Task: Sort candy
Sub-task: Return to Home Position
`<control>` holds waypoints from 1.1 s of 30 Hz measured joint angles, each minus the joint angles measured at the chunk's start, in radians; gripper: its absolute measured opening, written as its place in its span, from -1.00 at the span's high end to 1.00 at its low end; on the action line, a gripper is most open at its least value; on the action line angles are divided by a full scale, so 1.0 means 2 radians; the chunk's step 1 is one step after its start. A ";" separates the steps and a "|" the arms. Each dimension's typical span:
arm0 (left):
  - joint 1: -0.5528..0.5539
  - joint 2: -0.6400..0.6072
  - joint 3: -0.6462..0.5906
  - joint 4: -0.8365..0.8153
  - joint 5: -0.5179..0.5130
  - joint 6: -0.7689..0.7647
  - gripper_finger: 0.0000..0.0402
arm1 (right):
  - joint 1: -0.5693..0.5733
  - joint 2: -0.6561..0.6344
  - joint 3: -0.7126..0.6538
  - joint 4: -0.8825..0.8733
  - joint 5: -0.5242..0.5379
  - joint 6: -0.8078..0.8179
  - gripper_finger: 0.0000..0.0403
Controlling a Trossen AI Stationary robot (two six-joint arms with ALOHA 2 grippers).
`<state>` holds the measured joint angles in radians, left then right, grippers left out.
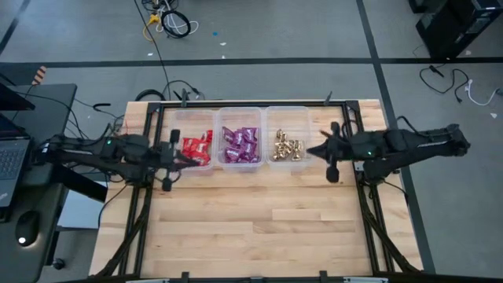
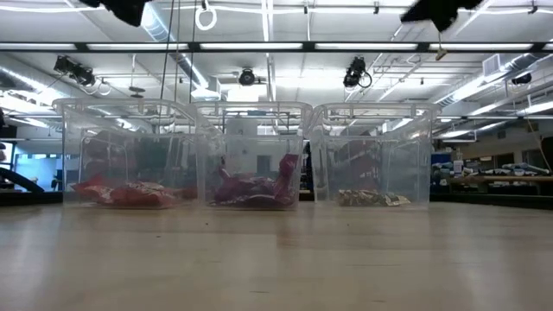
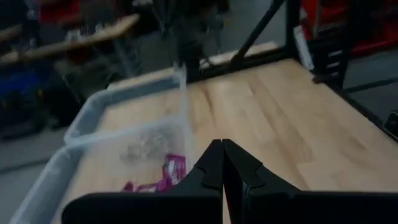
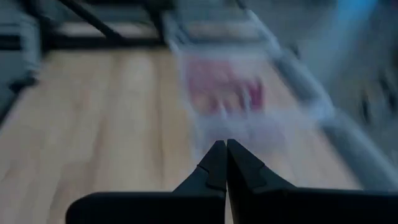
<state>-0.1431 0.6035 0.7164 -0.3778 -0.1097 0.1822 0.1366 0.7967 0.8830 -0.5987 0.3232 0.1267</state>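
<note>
Left gripper [image 1: 195,160], right gripper [image 1: 308,151]: nothing between.

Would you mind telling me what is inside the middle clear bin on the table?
The middle bin holds purple packets, piled loosely. Nothing else shows among them; whatever lies under the pile is covered.

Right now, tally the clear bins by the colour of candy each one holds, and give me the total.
Red packets, in the left clear bin: 1 bin
Purple packets, in the centre clear bin: 1 bin
Gold foil pieces, in the right clear bin: 1 bin
Total: 3 bins
The left gripper and right gripper are shut and hold nothing.
</note>
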 joint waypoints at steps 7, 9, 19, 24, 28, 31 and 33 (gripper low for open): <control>0.008 -0.071 -0.104 0.176 -0.039 0.139 1.00 | 0.006 -0.025 -0.066 0.210 -0.032 -0.154 1.00; 0.026 -0.070 -0.096 0.178 -0.027 0.161 1.00 | -0.012 -0.030 -0.061 0.240 -0.076 -0.188 1.00; 0.044 -0.190 -0.061 -0.044 0.142 0.100 1.00 | -0.036 -0.140 -0.103 0.228 -0.218 -0.207 1.00; 0.043 -0.275 -0.104 0.018 0.127 0.087 1.00 | -0.036 -0.209 -0.179 0.278 -0.211 -0.194 1.00; 0.043 -0.302 -0.144 0.048 0.125 0.087 1.00 | -0.036 -0.258 -0.230 0.307 -0.211 -0.185 1.00; 0.044 -0.298 -0.171 0.074 0.112 0.088 1.00 | -0.036 -0.287 -0.262 0.328 -0.211 -0.183 1.00; 0.043 -0.296 -0.196 0.096 0.120 0.095 1.00 | -0.036 -0.305 -0.278 0.329 -0.212 -0.183 1.00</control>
<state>-0.0563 0.0123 0.3253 -0.1863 0.1301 0.3726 0.0639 0.1869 0.3274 0.0592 -0.1004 -0.2386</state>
